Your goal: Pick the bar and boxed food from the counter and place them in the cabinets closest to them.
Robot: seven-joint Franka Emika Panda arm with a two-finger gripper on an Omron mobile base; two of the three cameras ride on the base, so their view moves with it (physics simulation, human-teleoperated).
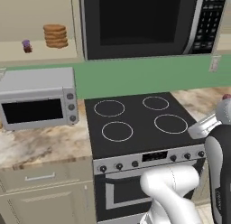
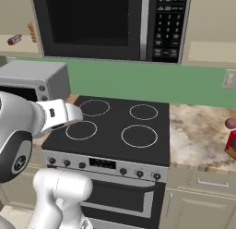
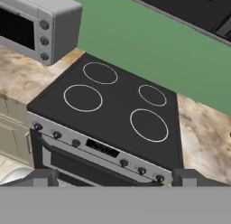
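My tool (image 3: 115, 177) spread wide and empty above the black four-ring stovetop (image 3: 113, 112), small flat red carton (image 2: 232, 144) at right edge on the marbled stone bench (image 2: 198, 135), grey toaster oven (image 1: 38, 99) at left

The place was a home kitchen, rendered and not real. A black stovetop (image 1: 137, 121) with four white rings sat above an oven (image 2: 115, 195) with a row of knobs, a black microwave (image 1: 144, 22) hung over it on a green back wall (image 3: 149, 47), and a silver toaster oven (image 1: 38, 103) stood on the marbled stone counter (image 1: 43, 144) to the left. Tan drawer fronts (image 1: 45, 178) ran under the counter, and an open wall cabinet (image 1: 27, 53) held a stack of cookies (image 1: 55, 35) on its shelf.
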